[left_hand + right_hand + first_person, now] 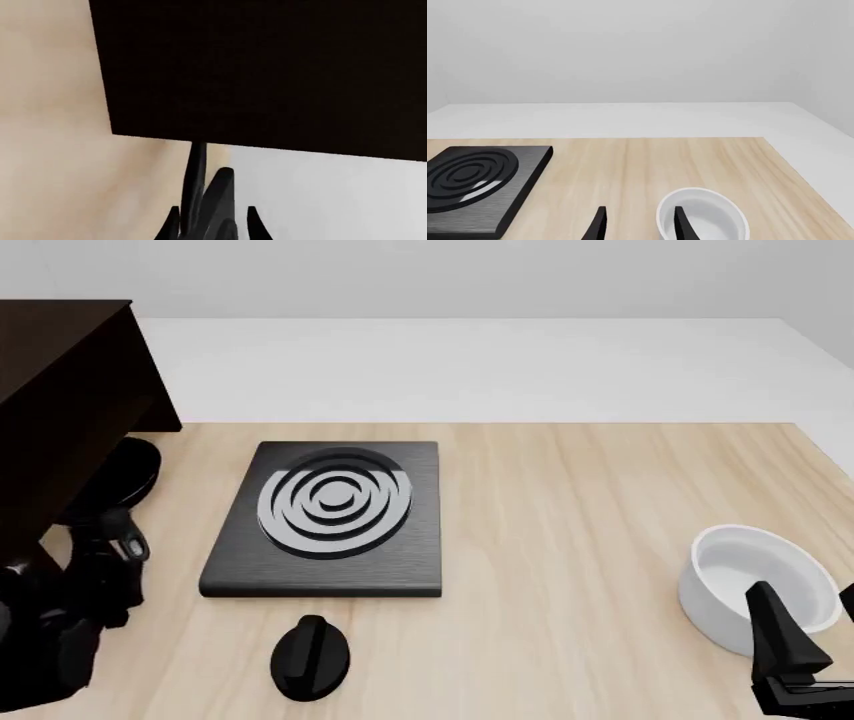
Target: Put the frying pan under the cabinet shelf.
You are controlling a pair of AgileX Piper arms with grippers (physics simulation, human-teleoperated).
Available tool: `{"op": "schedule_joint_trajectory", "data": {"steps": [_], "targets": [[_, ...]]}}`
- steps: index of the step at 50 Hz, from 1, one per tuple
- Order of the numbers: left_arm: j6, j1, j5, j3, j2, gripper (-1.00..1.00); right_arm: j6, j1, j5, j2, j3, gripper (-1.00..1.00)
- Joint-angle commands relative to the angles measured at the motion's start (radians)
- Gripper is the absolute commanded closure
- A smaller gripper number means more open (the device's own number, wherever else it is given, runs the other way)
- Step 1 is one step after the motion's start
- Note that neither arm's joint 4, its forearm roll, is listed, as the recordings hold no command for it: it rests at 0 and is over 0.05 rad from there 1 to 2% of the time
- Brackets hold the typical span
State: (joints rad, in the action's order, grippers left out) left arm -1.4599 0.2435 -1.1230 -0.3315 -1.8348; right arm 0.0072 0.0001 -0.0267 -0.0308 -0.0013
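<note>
The front view looks forward and down from above the arms' side, taking in the whole table [601,500], the hob [331,518] at centre, the cabinet [60,410] at far left, the white bowl [750,585] at right; the right wrist view sits low behind its gripper [637,222], facing across the table, sharing the hob [477,185] and bowl [704,217] with the front view; the left wrist view is pressed close to the cabinet [267,75], whose dark face fills most of it.
</note>
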Motion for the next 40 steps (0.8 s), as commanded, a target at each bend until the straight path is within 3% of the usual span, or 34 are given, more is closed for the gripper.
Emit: {"op": "schedule_joint_trajectory", "data": {"steps": [1,6,10,17,22,26,31,35,37,40], "targets": [[0.123,-0.119,-0.048,0.242,0.185,-1.00,0.000,0.000,0.000,0.000,0.000,-1.00],[0.097,-0.193,-0.096,0.330,0.195,-1.00,0.000,0.000,0.000,0.000,0.000,-1.00],[0.090,-0.199,-0.067,0.331,0.235,-1.00,0.000,0.000,0.000,0.000,0.000,-1.00],[0.080,-0.250,0.271,0.331,0.577,-1.00,0.000,0.000,0.000,0.000,0.000,-1.00],[0.096,-0.305,0.679,0.331,0.984,-1.00,0.000,0.000,0.000,0.000,0.000,-1.00],[0.127,-0.350,0.838,0.331,1.132,-1.00,0.000,0.000,0.000,0.000,0.000,-1.00],[0.146,-0.375,0.853,0.331,1.156,-1.00,0.000,0.000,0.000,0.000,0.000,-1.00],[0.171,-0.347,0.686,0.331,0.996,-1.00,0.000,0.000,0.000,0.000,0.000,-1.00],[0.229,-0.324,0.655,0.331,0.999,-1.00,0.000,0.000,0.000,0.000,0.000,-1.00],[0.234,-0.329,0.529,0.331,0.877,-1.00,0.000,0.000,0.000,0.000,0.000,-1.00]]}}
